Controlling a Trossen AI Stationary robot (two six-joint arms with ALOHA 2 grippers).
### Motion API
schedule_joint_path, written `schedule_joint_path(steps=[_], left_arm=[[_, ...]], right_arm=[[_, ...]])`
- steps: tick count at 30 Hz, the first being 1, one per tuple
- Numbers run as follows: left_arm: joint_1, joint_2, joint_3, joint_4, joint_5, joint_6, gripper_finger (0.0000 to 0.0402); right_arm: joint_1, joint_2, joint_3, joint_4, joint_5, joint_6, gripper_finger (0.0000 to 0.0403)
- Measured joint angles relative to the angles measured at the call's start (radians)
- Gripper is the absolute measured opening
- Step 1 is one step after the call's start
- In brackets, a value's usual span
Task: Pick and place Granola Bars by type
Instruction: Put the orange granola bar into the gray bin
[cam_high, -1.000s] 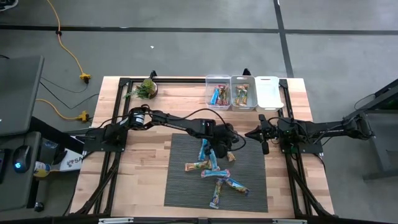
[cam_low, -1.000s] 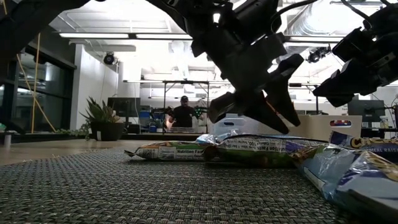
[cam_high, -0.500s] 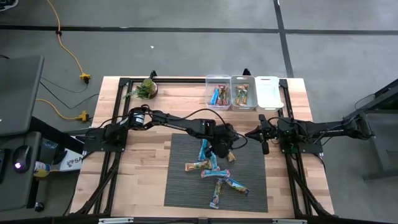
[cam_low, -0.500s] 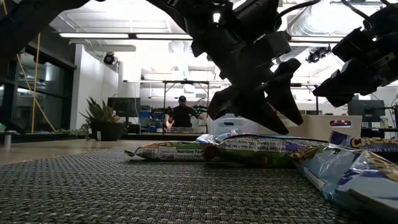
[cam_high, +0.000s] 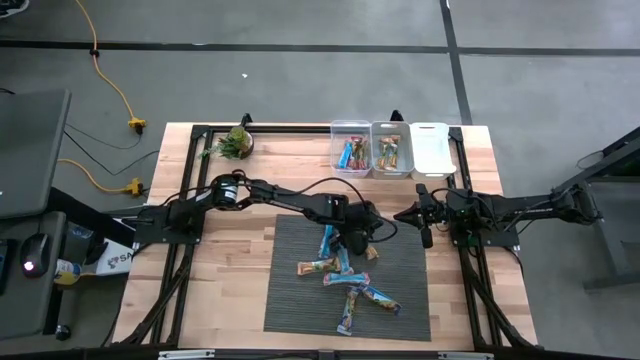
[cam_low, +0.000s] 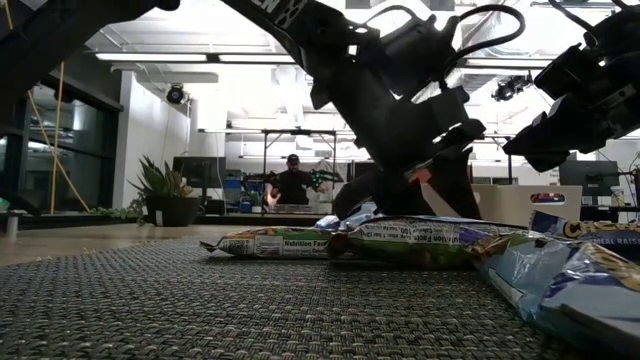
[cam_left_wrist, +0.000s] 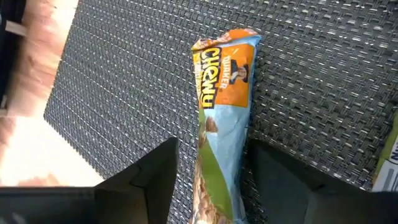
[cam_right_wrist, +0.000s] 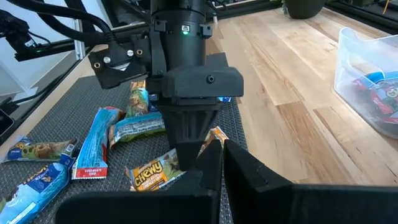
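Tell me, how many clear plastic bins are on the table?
2, side by side at the table's far edge: both hold bars; the white bin to their right looks empty.

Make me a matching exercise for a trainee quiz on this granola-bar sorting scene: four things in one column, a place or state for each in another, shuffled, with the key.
Things
1. left gripper
2. right gripper
3. potted plant
4. white bin

Places or states
A. far-left part of the table
B. shut, waiting beside the mat's right edge
C. rightmost of the three bins
D. open, fingers astride a blue Chewy bar on the mat

Pairs: 1-D, 2-B, 3-A, 4-C
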Motion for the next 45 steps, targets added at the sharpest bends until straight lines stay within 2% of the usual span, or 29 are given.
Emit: schedule_joint_path(steps=[25,30,36,42,45], left_arm=[[-0.001,0.005,0.0,-0.025,0.006,-0.055,0.0073],[-0.002,0.014,0.048,-0.049,-0.015,-0.075,0.0054],[0.0,0.014,0.109,-0.049,-0.031,-0.081,0.005],[-0.001,0.013,0.206,-0.148,-0.04,-0.131,0.0049],[-0.001,0.013,0.284,-0.255,-0.005,-0.178,0.0049]], right_arm=[[0.0,0.0,0.0,0.0,0.0,0.0,0.0],[0.0,0.0,0.0,0.0,0.0,0.0,0.0],[0.0,0.0,0.0,0.0,0.0,0.0,0.0],[0.0,0.0,0.0,0.0,0.0,0.0,0.0],[0.0,0.0,0.0,0.0,0.0,0.0,0.0]])
